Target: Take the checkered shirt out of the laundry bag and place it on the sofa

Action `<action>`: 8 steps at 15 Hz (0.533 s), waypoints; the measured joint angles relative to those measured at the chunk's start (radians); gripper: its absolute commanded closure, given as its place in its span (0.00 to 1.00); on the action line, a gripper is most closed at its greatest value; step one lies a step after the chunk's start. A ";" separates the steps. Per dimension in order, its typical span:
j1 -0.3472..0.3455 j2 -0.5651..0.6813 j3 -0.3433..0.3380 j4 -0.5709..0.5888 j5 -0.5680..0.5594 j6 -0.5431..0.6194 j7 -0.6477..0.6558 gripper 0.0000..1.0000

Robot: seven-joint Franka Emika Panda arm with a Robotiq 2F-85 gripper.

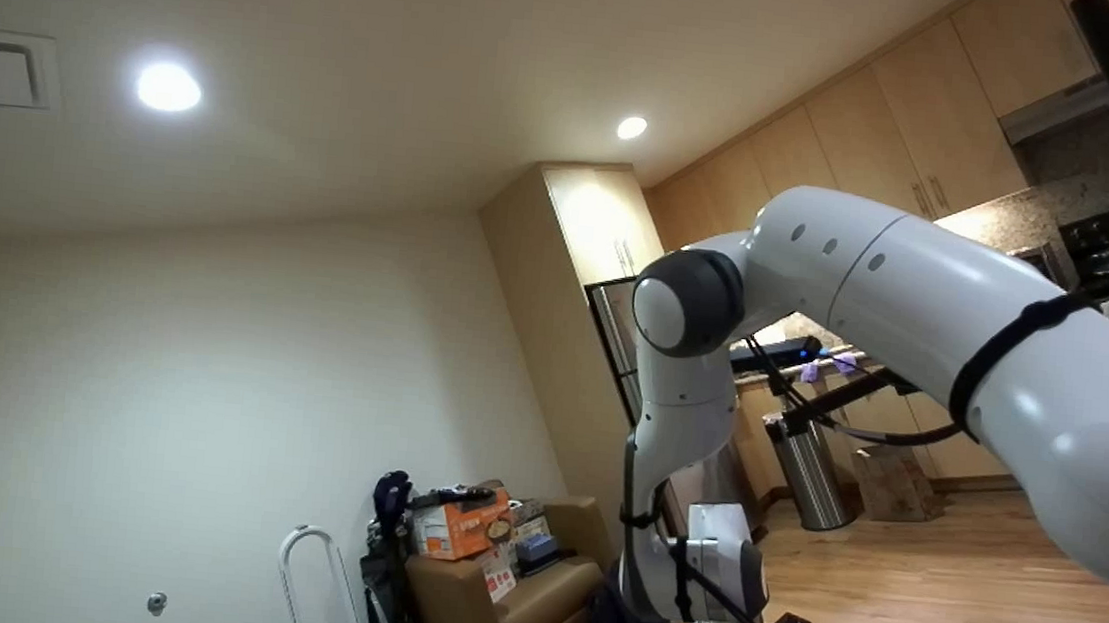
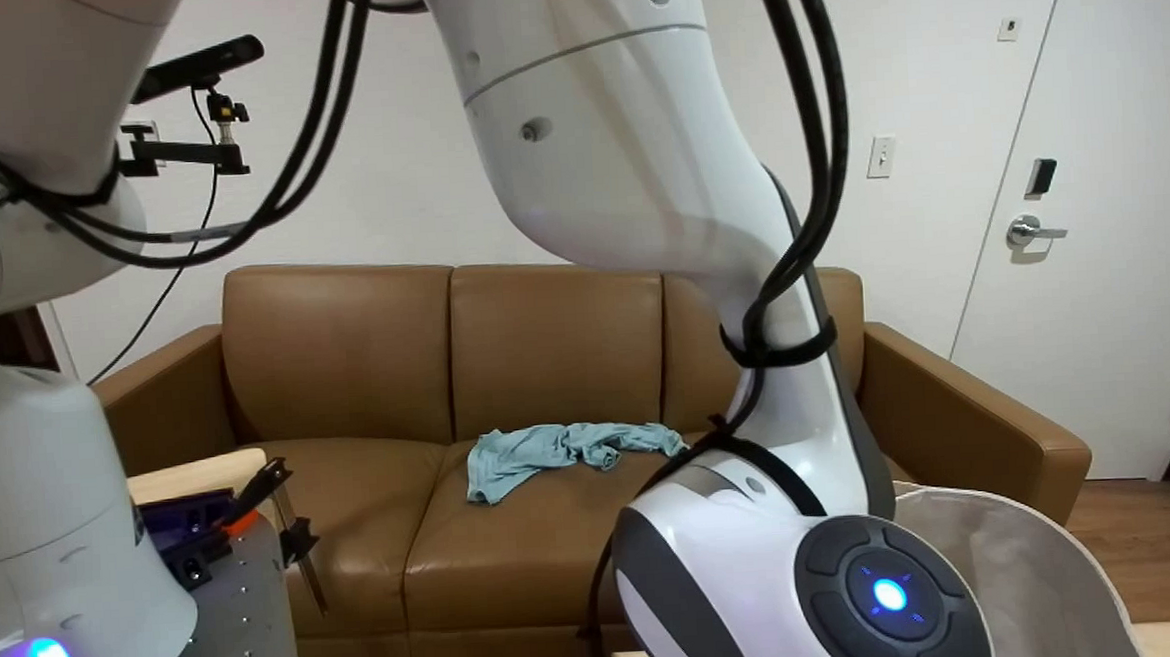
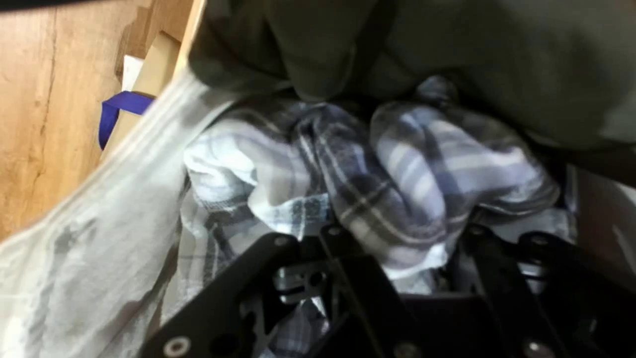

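The checkered shirt (image 3: 343, 169), in brown, grey, white and blue-violet, lies bunched inside the pale laundry bag (image 3: 99, 238) in the wrist view. The bag shows partly in an exterior view (image 2: 1019, 576), behind the wrist. My gripper (image 3: 405, 243) is down in the bag, against the shirt. A fold of the shirt bulges between its two fingers. The fingertips are hidden by the cloth, so its grip cannot be told. The brown leather sofa (image 2: 527, 562) stands behind the arm; a blue-green cloth (image 2: 561, 450) lies crumpled on its seat.
A dark olive cloth (image 3: 447, 59) lies over the far side of the shirt. A cardboard box (image 3: 156, 64) with a purple strap (image 3: 124, 104) stands beside the bag. A brown armchair (image 1: 539, 601) holds boxes. A metal bin (image 1: 811, 480) stands near the kitchen cabinets.
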 measured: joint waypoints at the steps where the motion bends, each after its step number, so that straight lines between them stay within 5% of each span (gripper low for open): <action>1: 0.000 -0.003 0.000 0.000 0.000 0.000 0.007 0.91; 8: 0.022 -0.147 0.002 -0.016 -0.009 -0.001 0.065 0.91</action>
